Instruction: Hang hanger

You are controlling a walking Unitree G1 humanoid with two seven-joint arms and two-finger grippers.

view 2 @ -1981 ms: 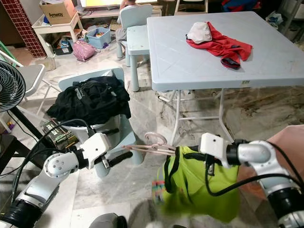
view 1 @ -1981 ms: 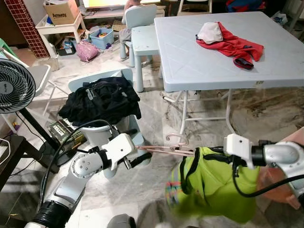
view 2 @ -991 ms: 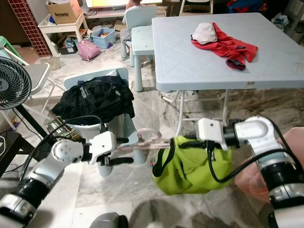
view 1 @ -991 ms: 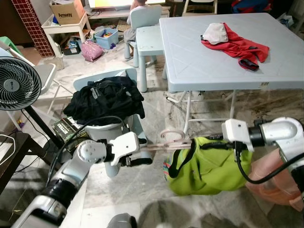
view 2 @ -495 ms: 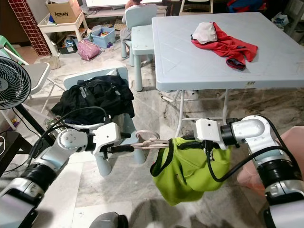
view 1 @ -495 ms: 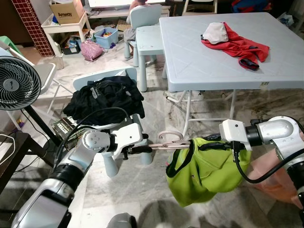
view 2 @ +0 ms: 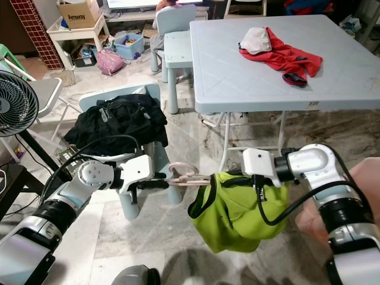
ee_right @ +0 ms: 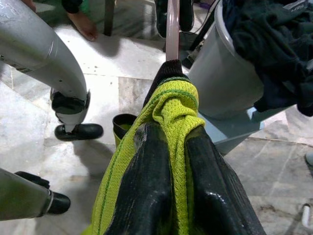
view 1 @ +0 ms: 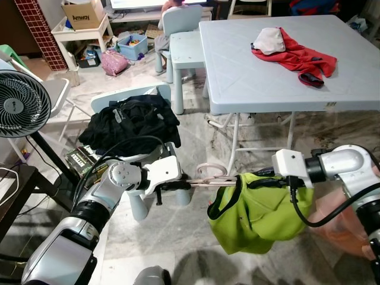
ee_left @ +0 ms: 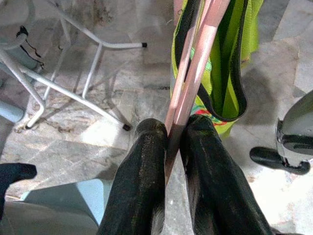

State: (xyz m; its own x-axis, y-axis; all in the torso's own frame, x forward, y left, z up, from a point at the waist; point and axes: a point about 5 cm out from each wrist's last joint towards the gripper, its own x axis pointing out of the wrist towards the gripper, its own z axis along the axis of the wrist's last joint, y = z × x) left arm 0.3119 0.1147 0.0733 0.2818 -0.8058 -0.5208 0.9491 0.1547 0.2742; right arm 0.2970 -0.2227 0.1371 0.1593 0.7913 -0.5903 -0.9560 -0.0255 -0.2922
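A pink hanger (view 1: 211, 176) lies level in the air in front of me, with a lime-green garment (view 1: 258, 215) draped over its right half and sagging toward the floor. My left gripper (view 1: 185, 185) is shut on the hanger's bare left arm; the left wrist view shows both black fingers (ee_left: 142, 196) pinching the pink bars (ee_left: 193, 78). My right gripper (view 1: 261, 181) is shut on the green cloth (ee_right: 171, 112) bunched over the hanger's right end, which the fabric hides.
A pale blue folding table (view 1: 249, 77) with a red garment (view 1: 294, 56) stands just beyond the hanger. A small chair (view 1: 151, 98) heaped with black clothes (view 1: 130, 122) is at left. A fan (view 1: 18, 113) stands far left. Marble floor lies below.
My left gripper has come down and shut on the hanger, and my right has risen and drawn it level; the green garment has swung. In the last half second, little has shifted.
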